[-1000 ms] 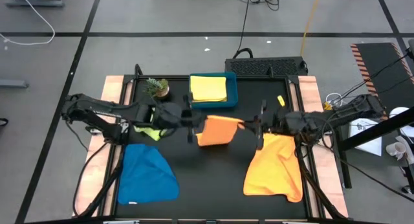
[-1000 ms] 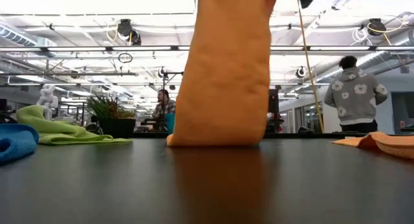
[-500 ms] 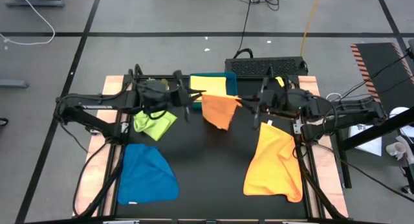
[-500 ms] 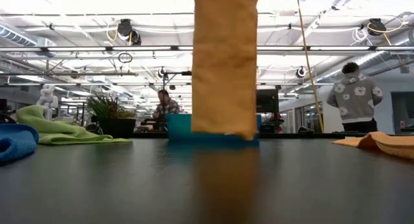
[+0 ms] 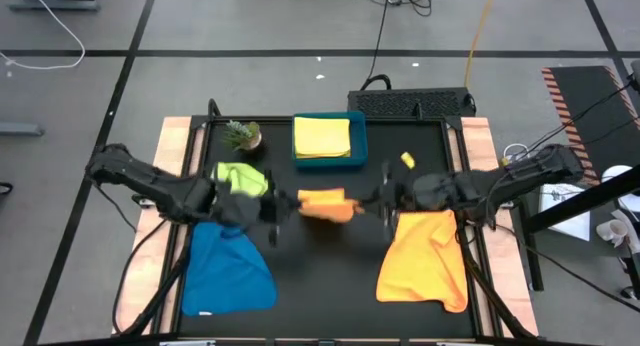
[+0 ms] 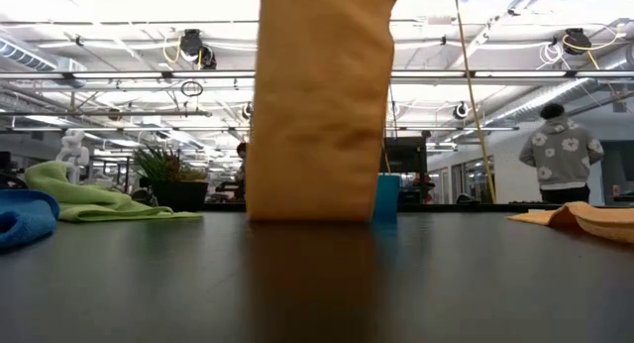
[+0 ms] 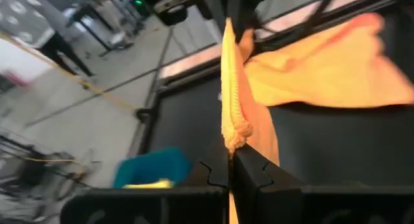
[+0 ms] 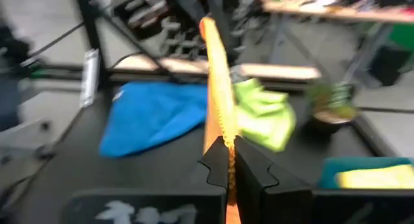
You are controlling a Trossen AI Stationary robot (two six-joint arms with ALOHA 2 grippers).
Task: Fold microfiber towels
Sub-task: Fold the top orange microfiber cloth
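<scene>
An orange microfiber towel [image 5: 325, 204] hangs between my two grippers over the middle of the table. My left gripper [image 5: 284, 207] is shut on its left end, and my right gripper [image 5: 377, 197] is shut on its right end. In the low view the orange towel [image 6: 317, 105] hangs straight down, its lower edge [image 6: 312, 217] at the tabletop. I cannot tell whether it touches. A blue towel [image 5: 228, 271], a lime green towel [image 5: 243, 178] and a second orange towel [image 5: 425, 261] lie flat on the table. A yellow towel [image 5: 322, 136] lies in the teal tray [image 5: 358, 146]. My left gripper pinches the left end of the towel's upper edge [image 7: 231, 136] between its two fingers, coming nearly level from the table's left. The edge runs taut toward the other gripper and the cloth hangs below. My right gripper pinches the right end of the same upper edge [image 8: 224, 138] between its two fingers, coming nearly level from the table's right. The cloth hangs below the fingers.
A small potted plant [image 5: 243, 134] stands at the far left beside the tray. A small yellow part sits on my right gripper. A person [image 6: 562, 150] stands in the room beyond the table.
Both grippers swung the orange towel toward the far edge, lifting it clear of the table in front of the tray. They then carried it back toward the near edge. It now hangs straight down, with its lower edge back at the tabletop.
</scene>
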